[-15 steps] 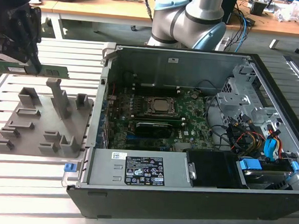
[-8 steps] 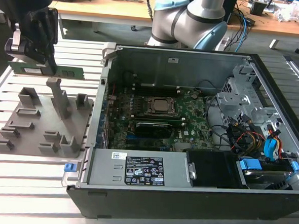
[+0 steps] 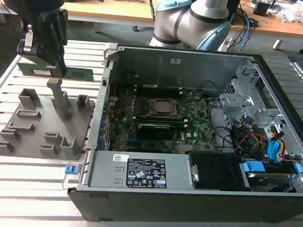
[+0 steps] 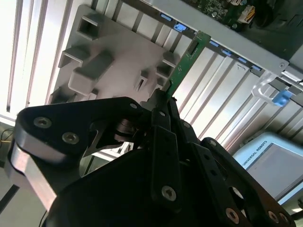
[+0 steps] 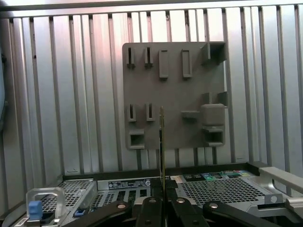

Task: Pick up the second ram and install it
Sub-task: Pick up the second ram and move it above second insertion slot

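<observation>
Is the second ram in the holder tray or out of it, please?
Out: the end effector is shut on the second ram, holding it clear of the holder tray.

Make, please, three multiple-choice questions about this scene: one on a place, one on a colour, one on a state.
1. Where is the second ram?
A. in a motherboard slot
B. lying on the power supply
C. in the gripper, at the exterior view's left of the computer case

2. What colour is its board?
A. blue
B. green
C. red

3. How are the fingers?
A. shut on the second ram
B. wide open
C. shut on nothing

Answers: 1 C, the exterior view shows it raised beside the grey holder tray. 2 B, it is green in the second wrist view. 3 A, both wrist views show the stick clamped between them.
</observation>
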You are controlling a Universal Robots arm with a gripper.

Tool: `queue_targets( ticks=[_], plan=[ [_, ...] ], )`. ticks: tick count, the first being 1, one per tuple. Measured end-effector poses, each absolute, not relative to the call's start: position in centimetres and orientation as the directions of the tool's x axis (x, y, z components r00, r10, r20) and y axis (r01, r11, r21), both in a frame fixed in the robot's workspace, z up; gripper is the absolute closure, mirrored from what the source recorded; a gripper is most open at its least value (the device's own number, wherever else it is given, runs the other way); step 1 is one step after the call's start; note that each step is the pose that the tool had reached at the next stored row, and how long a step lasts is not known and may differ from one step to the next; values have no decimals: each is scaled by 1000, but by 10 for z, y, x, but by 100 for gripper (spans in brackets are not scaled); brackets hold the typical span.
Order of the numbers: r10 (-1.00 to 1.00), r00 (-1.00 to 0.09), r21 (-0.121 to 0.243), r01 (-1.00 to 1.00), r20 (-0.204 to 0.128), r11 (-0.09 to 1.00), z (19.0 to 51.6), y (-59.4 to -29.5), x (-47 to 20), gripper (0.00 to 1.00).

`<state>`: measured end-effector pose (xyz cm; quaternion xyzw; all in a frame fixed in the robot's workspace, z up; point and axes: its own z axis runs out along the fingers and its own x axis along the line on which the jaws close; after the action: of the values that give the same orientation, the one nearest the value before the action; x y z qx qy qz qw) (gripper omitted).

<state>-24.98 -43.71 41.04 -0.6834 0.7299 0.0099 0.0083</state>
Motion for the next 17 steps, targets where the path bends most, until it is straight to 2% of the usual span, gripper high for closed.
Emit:
queue_targets(
  ticks=[17],
  plan=[
    [-998,-66,3,-998,-25,66,410,-437,-177,86]
  ],
)
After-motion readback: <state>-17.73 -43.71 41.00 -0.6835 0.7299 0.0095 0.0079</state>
